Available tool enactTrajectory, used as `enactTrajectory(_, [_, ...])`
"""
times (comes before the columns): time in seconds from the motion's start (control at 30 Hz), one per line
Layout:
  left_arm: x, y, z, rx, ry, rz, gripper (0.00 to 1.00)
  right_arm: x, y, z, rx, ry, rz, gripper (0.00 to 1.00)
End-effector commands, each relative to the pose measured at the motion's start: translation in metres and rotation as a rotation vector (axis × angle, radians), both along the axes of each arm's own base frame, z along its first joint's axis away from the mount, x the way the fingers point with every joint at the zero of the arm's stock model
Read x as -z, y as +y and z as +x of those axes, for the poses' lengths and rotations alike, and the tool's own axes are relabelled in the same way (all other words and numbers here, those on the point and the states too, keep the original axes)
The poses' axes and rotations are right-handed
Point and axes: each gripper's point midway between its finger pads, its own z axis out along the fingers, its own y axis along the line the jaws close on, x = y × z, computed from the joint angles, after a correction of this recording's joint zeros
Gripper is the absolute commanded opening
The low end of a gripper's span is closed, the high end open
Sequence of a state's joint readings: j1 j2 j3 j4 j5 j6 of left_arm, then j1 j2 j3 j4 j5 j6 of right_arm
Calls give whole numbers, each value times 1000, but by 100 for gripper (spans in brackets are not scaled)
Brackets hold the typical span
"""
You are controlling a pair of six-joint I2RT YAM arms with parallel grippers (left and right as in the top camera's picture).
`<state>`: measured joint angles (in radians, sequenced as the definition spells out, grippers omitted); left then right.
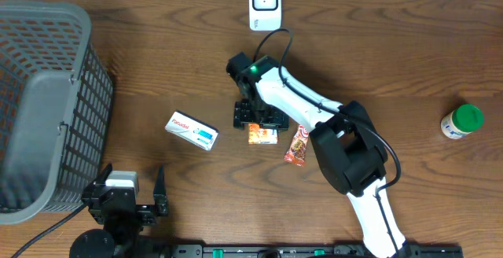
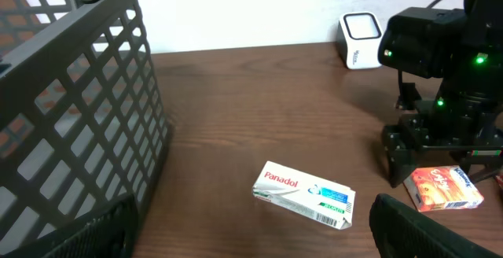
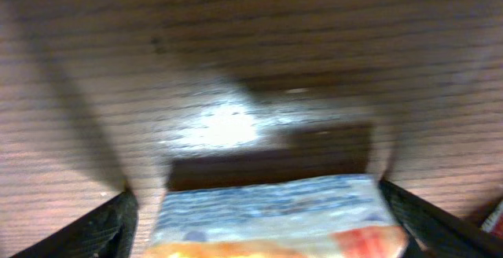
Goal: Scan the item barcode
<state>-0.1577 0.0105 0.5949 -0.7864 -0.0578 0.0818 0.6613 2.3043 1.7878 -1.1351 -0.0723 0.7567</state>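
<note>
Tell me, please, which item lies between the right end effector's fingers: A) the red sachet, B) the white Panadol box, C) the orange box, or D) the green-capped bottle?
C: the right wrist view shows the orange box between the two fingers of the right end effector, while the Panadol box lies apart from it.

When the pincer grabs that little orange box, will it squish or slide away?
Probably little squishing: the orange box looks like a small cardboard carton with crisp edges, so fairly stiff, though a hard squeeze might dent it. Being small, it is probably light. Lying flat on the table, it shouldn't roll, and the right pincer straddles it, so sliding away is unlikely.
</note>
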Motion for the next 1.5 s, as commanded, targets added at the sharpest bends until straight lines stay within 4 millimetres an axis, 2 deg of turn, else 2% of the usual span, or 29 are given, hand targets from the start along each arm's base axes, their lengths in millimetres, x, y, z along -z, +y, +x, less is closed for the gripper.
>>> enactTrajectory(0.0, [0, 0, 0, -3, -5, -3, 93, 34, -29, -10, 4, 52, -118, 90])
enactTrajectory(0.23, [0, 0, 0, -3, -5, -3, 93, 34, -26, -13, -55, 55, -113, 89])
enactTrajectory(0.33, [0, 0, 0, -3, -5, -3, 93, 34, -26, -14, -63, 57, -113, 80])
enactTrajectory(0.43, [0, 0, 0, -3, -5, -3, 93, 34, -27, -15, -71, 64, -115, 79])
enactTrajectory(0.53, [0, 0, 0, -3, -5, -3, 93, 33, -28, -16, -85, 70, -118, 72])
enactTrajectory(0.6, [0, 0, 0, -3, -5, -3, 93, 33, -28, -18, -93, 74, -120, 75])
enactTrajectory(0.73, [0, 0, 0, -3, -5, -3, 93, 32, -27, -22, -102, 82, -127, 95])
enactTrajectory(0.87, [0, 0, 0, -3, -5, -3, 93, 32, -25, -25, -130, 86, -125, 99])
enactTrajectory(1.2, [0, 0, 0, -3, -5, -3, 93, 39, -9, -31, -179, 43, -129, 98])
enactTrajectory(1.33, [0, 0, 0, -3, -5, -3, 93, 45, -10, -34, -158, 25, -151, 93])
enactTrajectory(1.47, [0, 0, 0, -3, -5, -3, 93, 48, -9, -33, -158, 19, -146, 93])
